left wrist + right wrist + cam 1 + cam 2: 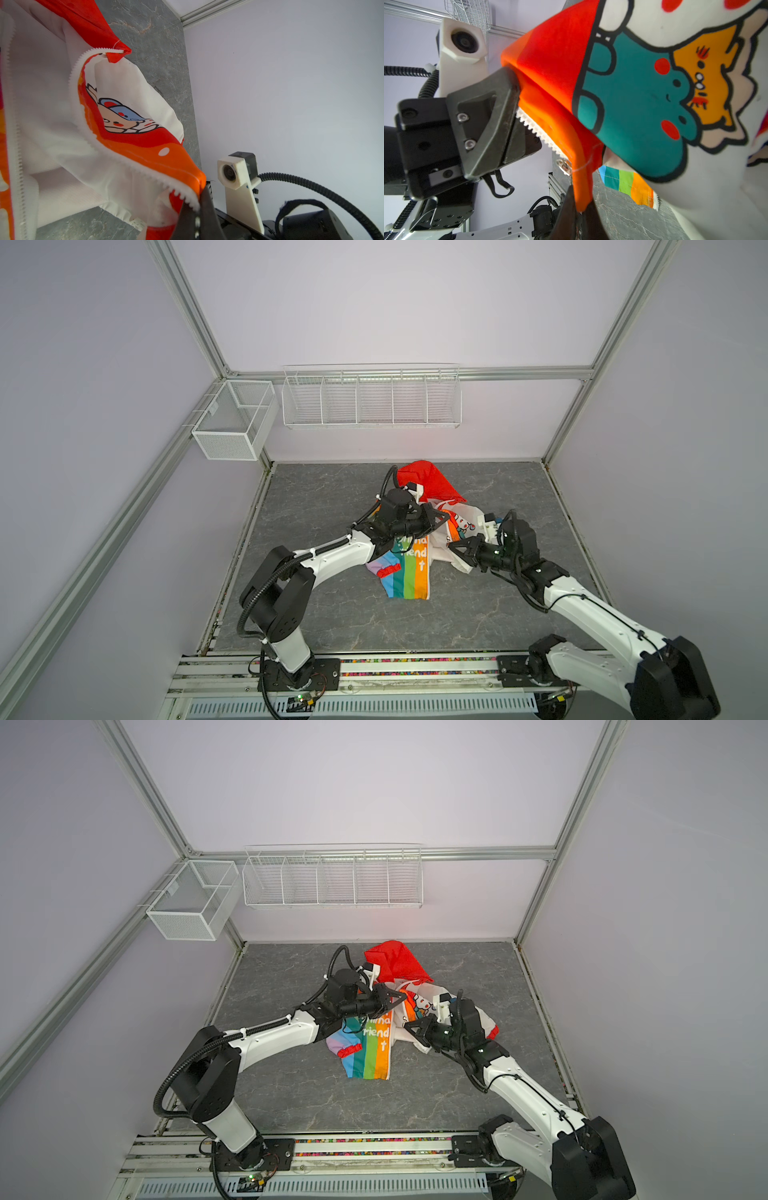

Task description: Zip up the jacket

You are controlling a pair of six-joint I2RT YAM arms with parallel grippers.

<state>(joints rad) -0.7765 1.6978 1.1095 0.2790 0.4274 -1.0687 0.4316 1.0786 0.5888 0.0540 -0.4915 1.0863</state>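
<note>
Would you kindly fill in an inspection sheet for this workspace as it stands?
Surface: grey marbled table, no spills seen.
Job's things: jacket crumpled mid-table, unzipped; rainbow half on the table, white half lifted; zipper teeth bare.
Clutter: nothing seen.
Grippers: left gripper and right gripper both shut on the jacket's orange zipper edge.
Cables: black conduit looped along the left arm.
Surroundings: wire rack and mesh basket at the back; aluminium frame around.

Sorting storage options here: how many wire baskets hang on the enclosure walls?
2: a mesh basket on the left wall near the corner, and a long divided wire rack on the back wall.
</note>
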